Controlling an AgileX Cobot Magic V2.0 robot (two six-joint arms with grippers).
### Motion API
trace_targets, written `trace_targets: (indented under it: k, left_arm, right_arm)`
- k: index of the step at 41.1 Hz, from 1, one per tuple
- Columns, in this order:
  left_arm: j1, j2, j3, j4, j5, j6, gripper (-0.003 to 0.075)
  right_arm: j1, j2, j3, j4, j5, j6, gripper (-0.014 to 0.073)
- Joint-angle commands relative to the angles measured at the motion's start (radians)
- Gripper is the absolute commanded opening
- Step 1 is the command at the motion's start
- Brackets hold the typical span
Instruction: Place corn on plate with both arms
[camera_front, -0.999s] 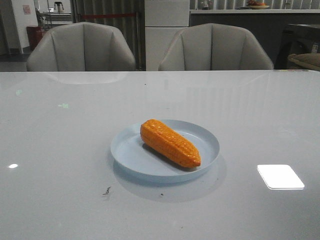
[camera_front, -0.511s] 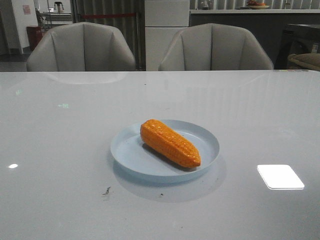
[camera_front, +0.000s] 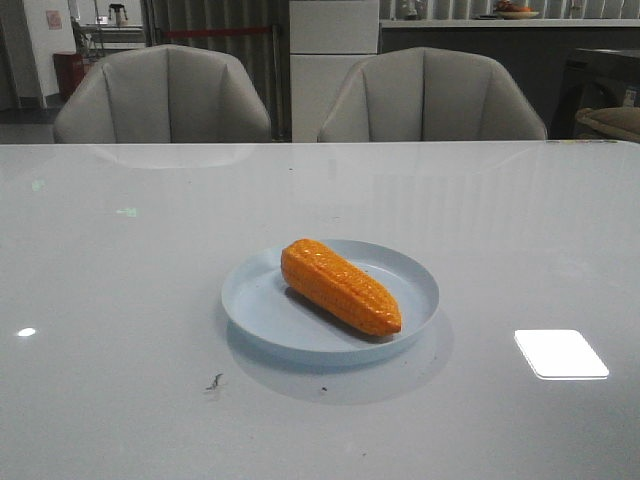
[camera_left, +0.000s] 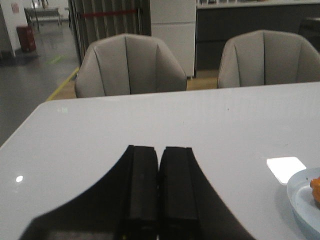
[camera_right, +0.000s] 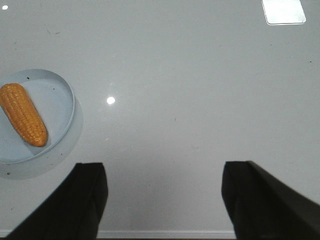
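Note:
The glossy orange corn (camera_front: 340, 286) lies on the pale blue plate (camera_front: 262, 305) in the middle of the white table, its tapered end toward the front right. Neither arm shows in the front view. In the left wrist view my left gripper (camera_left: 160, 152) is shut and empty above bare table, with the plate's rim (camera_left: 296, 192) and a bit of corn (camera_left: 316, 187) at the frame's edge. In the right wrist view my right gripper (camera_right: 165, 170) is open wide and empty over bare table near its edge, apart from the plate (camera_right: 55, 107) and the corn (camera_right: 23, 114).
Two grey chairs (camera_front: 163, 95) (camera_front: 430, 95) stand behind the table's far edge. A bright light reflection (camera_front: 560, 353) lies on the table at the front right. Small dark marks (camera_front: 213, 381) sit in front of the plate.

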Motion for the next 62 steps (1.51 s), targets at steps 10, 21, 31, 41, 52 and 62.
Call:
trace_targets:
  k: [10, 21, 31, 41, 52, 62]
  left_arm:
    - [0.002, -0.205, 0.184, -0.013, -0.215, 0.001, 0.0090]
    - [0.060, -0.211, 0.184, -0.013, -0.215, 0.001, 0.0090]
    - [0.060, -0.211, 0.184, -0.013, -0.215, 0.001, 0.0090]
    - [0.060, -0.211, 0.184, -0.013, -0.215, 0.001, 0.0090]
    - [0.060, -0.211, 0.184, -0.013, -0.215, 0.001, 0.0090]
    - [0.060, -0.211, 0.184, -0.013, -0.215, 0.001, 0.0090]
  right_arm:
    - [-0.007, 0.006, -0.025, 0.008, -0.056, -0.001, 0.0582]
    - [-0.007, 0.006, -0.025, 0.008, -0.052, -0.001, 0.0582]
    - [-0.007, 0.006, -0.025, 0.008, -0.052, -0.001, 0.0582]
    - [-0.007, 0.006, -0.025, 0.008, -0.052, -0.001, 0.0582]
    - [-0.006, 0.004, -0.022, -0.064, -0.060, -0.002, 0.0580]
    - [0.020, -0.068, 0.034, -0.094, -0.152, -0.001, 0.0297]
